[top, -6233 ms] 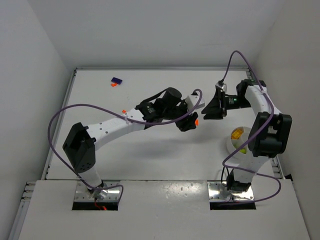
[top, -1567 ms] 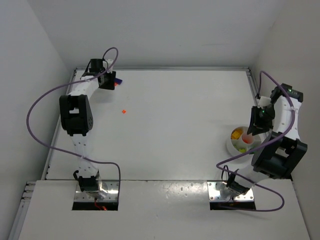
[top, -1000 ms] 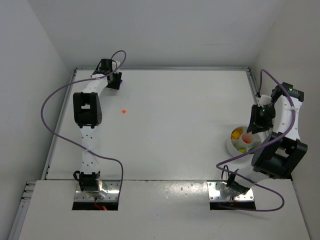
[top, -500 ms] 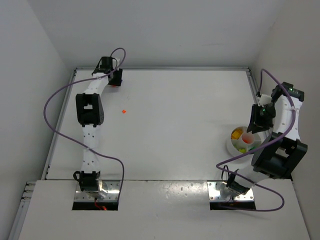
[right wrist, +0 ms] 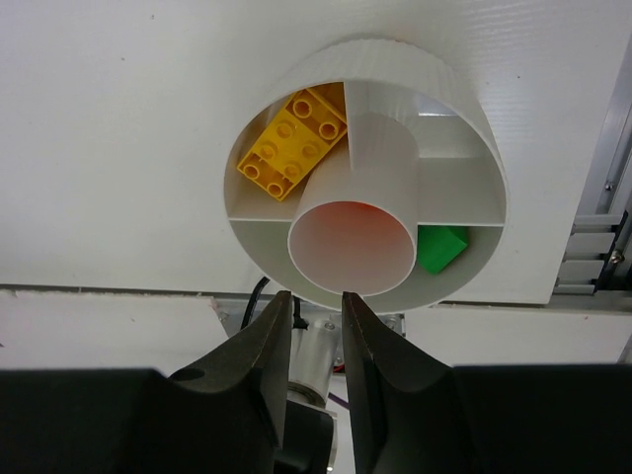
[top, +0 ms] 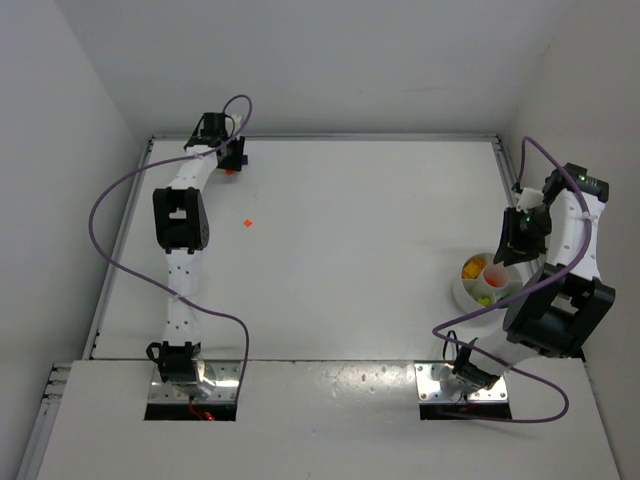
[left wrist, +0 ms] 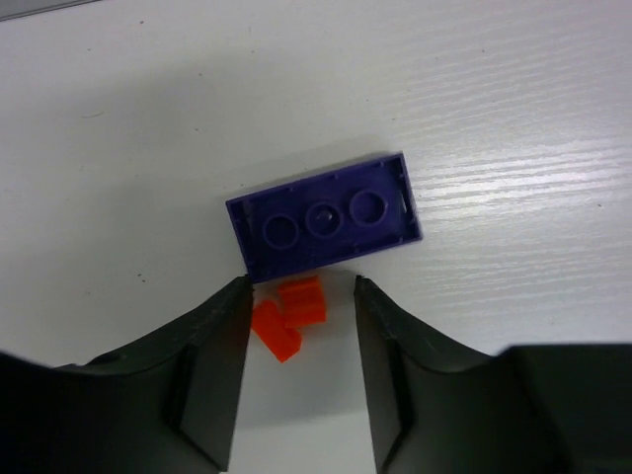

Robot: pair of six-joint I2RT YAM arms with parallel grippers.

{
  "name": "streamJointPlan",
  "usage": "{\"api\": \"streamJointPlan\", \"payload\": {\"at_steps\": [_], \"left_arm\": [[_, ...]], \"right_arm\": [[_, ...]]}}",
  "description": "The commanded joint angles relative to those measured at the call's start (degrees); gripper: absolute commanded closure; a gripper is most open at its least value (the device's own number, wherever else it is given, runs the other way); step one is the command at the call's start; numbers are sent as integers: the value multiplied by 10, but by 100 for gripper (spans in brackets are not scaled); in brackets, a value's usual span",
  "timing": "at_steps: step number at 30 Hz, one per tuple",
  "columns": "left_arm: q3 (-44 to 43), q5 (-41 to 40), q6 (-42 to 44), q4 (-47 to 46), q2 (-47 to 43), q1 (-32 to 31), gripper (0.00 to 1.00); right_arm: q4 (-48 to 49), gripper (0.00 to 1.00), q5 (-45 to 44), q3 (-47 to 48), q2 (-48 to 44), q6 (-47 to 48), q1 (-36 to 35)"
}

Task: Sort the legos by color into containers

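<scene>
The left gripper is seen reached out to the far left corner of the table, pointed down at the surface. Its jaws are held apart, and two small red-orange legos are framed in the gap between them. The nearer piece is found just beside the left finger; whether it is touched cannot be told. Nothing is clamped. A purple-blue brick is seen lying flat with its hollow underside up, just past the fingertips and touching the far edge of the red-orange pair. A lone orange lego is spotted on the open table, well apart from that gripper.

Over on the right, the right gripper is held above the round white dish. Its jaws are parted by a narrow gap, and nothing is seen gripped between them. Yellow legos are lodged in the dish's far-left compartment, and a green lego is seen in the compartment at the right. A red-orange glow is made out inside the central tube, directly beyond the fingertips.
</scene>
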State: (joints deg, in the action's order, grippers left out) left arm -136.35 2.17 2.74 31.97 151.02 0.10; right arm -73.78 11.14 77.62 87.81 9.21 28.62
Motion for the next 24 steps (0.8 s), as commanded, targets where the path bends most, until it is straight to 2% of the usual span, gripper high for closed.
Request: {"api": "streamJointPlan", "payload": {"at_steps": [1, 14, 15, 18, 22, 24], "left_arm": [[21, 13, 6, 41, 5, 3, 51], [157, 39, 6, 24, -54, 3, 69], [180, 39, 6, 24, -70, 3, 73], [238, 45, 6, -1, -94, 3, 74], [301, 51, 16, -21, -136, 3, 85], [323, 44, 17, -41, -150, 3, 86]], "right_arm": [[1, 72, 10, 22, -1, 4, -3], [1, 72, 15, 22, -6, 4, -3], [1, 72, 15, 22, -6, 4, -3], [1, 72, 15, 22, -12, 4, -3], [1, 72, 20, 22, -17, 4, -3], [-4, 72, 20, 22, -17, 4, -3]]}}
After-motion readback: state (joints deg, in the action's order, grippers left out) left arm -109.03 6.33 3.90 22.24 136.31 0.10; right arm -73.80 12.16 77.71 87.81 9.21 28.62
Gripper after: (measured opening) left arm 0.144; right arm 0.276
